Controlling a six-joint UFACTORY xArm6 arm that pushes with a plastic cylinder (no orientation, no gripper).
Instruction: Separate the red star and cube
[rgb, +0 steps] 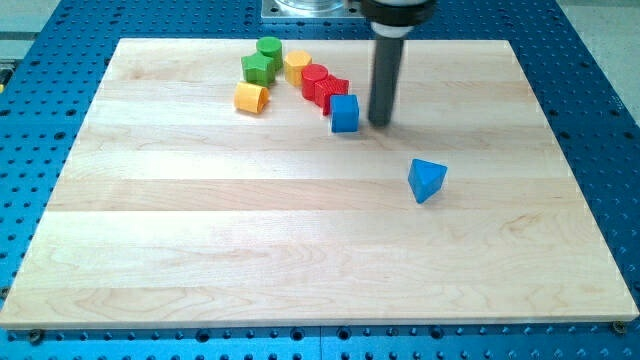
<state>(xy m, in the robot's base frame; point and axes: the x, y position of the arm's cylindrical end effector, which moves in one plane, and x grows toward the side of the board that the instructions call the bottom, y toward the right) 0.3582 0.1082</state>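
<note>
The red star (331, 91) lies near the view's top, touching a red round block (315, 80) on its left. The blue cube (345, 113) sits right below and to the right of the red star, touching or nearly touching it. My tip (380, 122) rests on the board just to the right of the blue cube, with a small gap between them. The rod rises straight up to the view's top edge.
A green round block (268, 48), a green star (258, 68), a yellow round block (297, 64) and a yellow block (251, 98) cluster at the upper left. A blue triangular block (427, 179) lies alone right of centre. The wooden board (320, 260) sits on a blue perforated table.
</note>
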